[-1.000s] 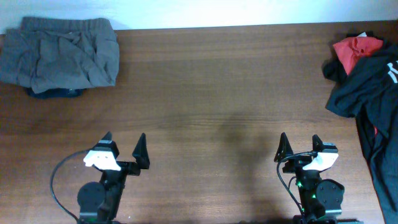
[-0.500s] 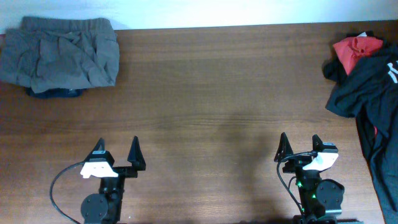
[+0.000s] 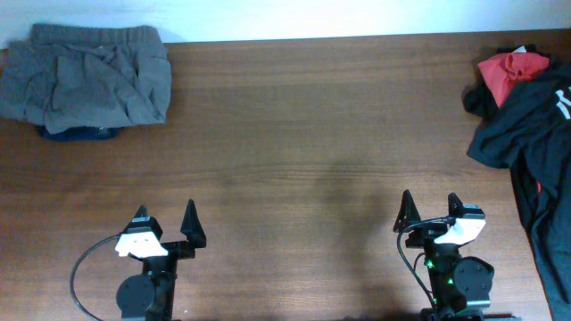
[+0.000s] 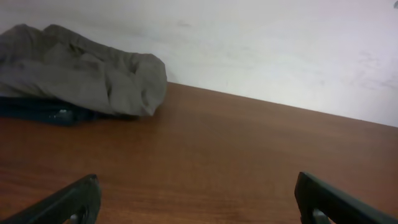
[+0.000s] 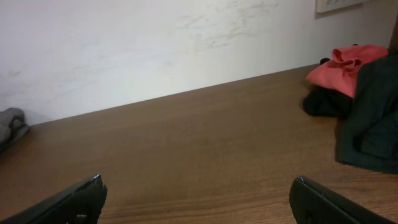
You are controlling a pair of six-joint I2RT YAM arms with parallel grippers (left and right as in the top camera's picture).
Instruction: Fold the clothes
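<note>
Far left corner of the table: grey-olive trousers roughly folded, lying over a navy garment. At the near edge, well apart from them, left gripper and right gripper, claws spread wide, pinching nothing.

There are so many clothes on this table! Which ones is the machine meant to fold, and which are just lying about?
For the job: grey-olive trousers, far left corner.
Lying about: navy garment under them; red garment and black garments, far right.

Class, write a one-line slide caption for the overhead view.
Grey-olive garment lies far left; left hand and right hand open and empty up front.
</note>
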